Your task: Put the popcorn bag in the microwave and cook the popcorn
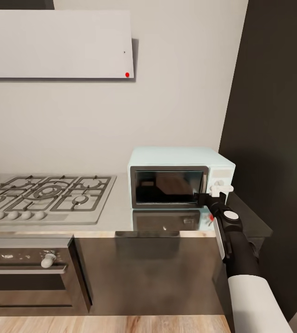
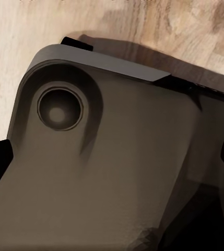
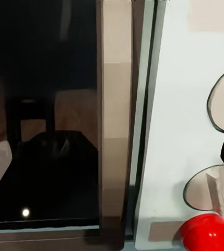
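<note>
1. Head view, left portion: a gas hob of brushed steel with dark cast grates is set flush into the countertop, a grey glossy slab that mirrors what stands on it; a row of pale knobs and one red round light run along the hob's front edge; below it sits a steel built-in oven with a white knob; above hangs a flat white hood bearing a small red dot.
2. Head view, centre: the microwave stands on the countertop against the grey wall, near the slab's right end; its shell is pale blue and boxy with rounded corners; its door is dark glass in a black frame and appears shut.
3. Head view, right portion: the right gripper is raised to the seam between door and white control panel, probably to reach the door edge or a knob; whether its fingers are spread or closed cannot be told.
4. Right wrist view: the dark glass door shows a low crumpled dark shape behind it, possibly the popcorn bag, though reflection makes this uncertain; the bag is not visible on the countertop; to the side lies the smooth white panel with two knobs and a glossy red round light.
5. Left wrist view: a matte grey-brown moulded body with a round recess, apparently part of the robot, lies over light wood floor; the left gripper's state cannot be told.
</note>
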Robot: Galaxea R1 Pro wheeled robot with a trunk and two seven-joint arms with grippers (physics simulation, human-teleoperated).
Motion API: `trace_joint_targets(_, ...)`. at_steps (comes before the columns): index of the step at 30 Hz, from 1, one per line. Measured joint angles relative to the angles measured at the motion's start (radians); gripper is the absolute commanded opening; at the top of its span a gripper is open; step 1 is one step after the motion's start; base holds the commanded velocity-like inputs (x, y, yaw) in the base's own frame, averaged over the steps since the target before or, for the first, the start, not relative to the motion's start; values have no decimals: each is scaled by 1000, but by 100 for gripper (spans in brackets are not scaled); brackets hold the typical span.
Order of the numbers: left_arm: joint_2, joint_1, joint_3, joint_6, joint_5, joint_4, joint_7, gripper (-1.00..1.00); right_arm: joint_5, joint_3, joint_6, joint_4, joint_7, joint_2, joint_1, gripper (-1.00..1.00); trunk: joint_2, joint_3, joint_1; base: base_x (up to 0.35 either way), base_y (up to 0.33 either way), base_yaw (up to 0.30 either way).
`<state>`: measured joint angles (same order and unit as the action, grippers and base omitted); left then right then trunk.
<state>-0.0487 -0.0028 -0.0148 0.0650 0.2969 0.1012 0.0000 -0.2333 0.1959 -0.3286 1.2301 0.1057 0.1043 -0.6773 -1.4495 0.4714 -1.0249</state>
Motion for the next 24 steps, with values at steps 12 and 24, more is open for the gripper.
trace_joint_targets(12, 1, 0, -2, 0, 0, 1, -1, 100, -1, 0, 0, -1, 2, -4, 0, 100, 0, 0, 0, 29, 0, 0)
trace_joint_targets(24, 1, 0, -2, 0, 0, 2, -1, 100, -5, 0, -2, -2, 5, -4, 0, 100, 0, 0, 0, 20, 0, 0)
